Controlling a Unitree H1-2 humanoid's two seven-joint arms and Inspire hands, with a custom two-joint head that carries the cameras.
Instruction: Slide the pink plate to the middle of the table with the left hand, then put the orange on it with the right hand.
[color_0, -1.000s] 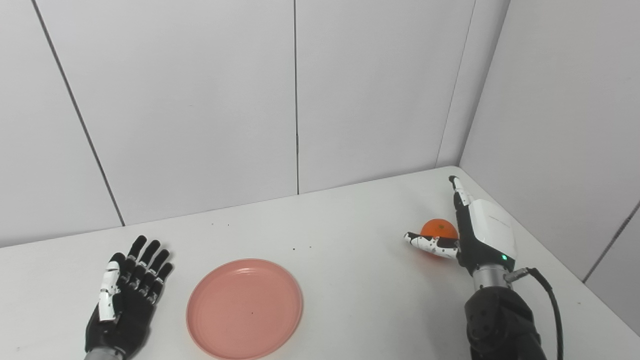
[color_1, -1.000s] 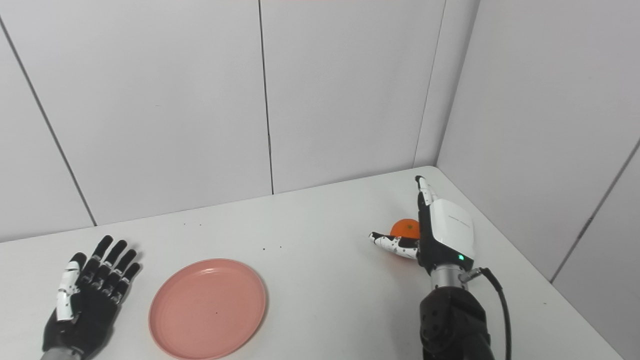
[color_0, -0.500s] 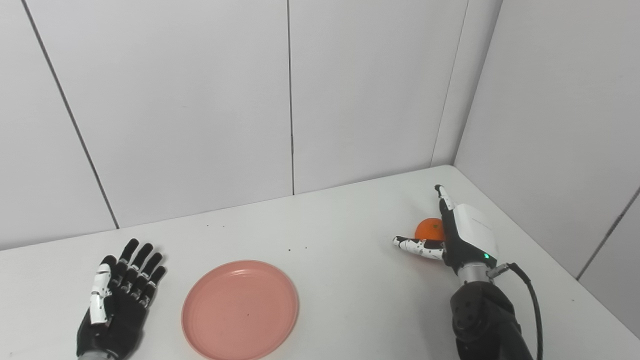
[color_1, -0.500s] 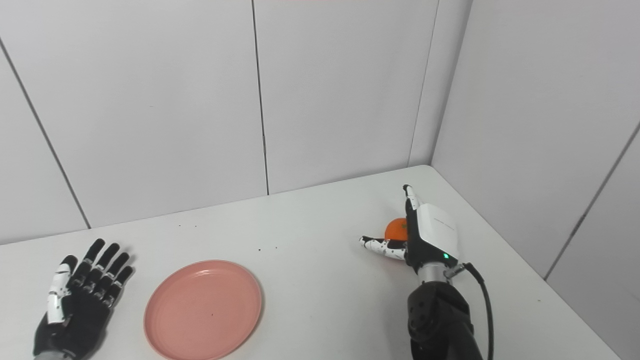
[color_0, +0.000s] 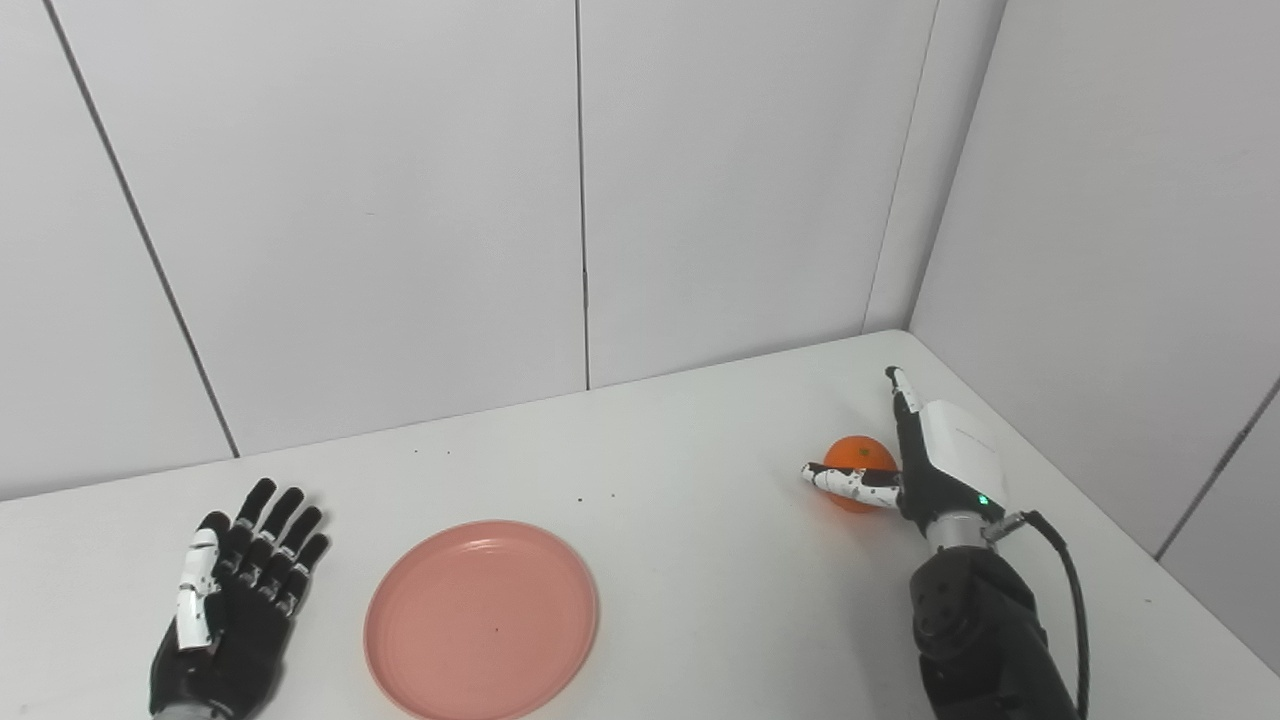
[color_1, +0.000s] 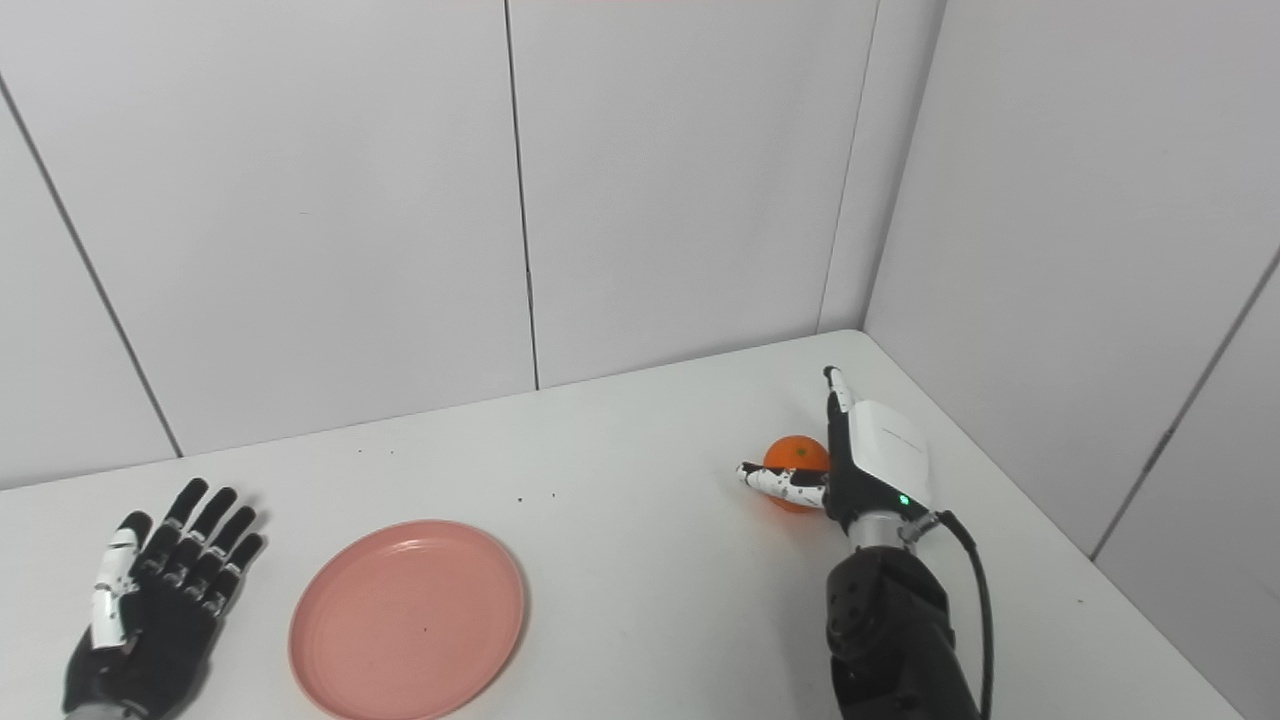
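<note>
Left eye view: table (color_0: 680, 520), white and matte, set in a corner of pale grey wall panels, small dark specks on its far half.
Plate: my round pink plastic plate (color_0: 481, 618) lies flat near the front edge, left of the table's middle, with nothing on it.
Left hand: my black left hand (color_0: 232, 606) with one white-backed digit lies palm up just left of the plate, not touching it; fingers (color_0: 283, 508) straight and spread, holding nothing.
Orange: the small round orange fruit (color_0: 857, 472) sits on the table at the far right, well apart from the plate.
Right hand: my white-backed right hand (color_0: 920, 460) stands on edge against the orange's right side, fingers extended and pointing away from me, the speckled thumb stretched across the front of the fruit; wide, not closed around it.

Right eye view: same corner seen from slightly to the right.
Plate: the pink plate (color_1: 407, 618) shows clear of the left hand (color_1: 155, 606), a strip of bare table between them.
Orange: the orange fruit (color_1: 796, 470) is cupped between thumb and palm of the right hand (color_1: 868, 462); whether the palm actually touches it I cannot tell.
Cable: a black cable (color_1: 978, 600) loops from my right wrist.
</note>
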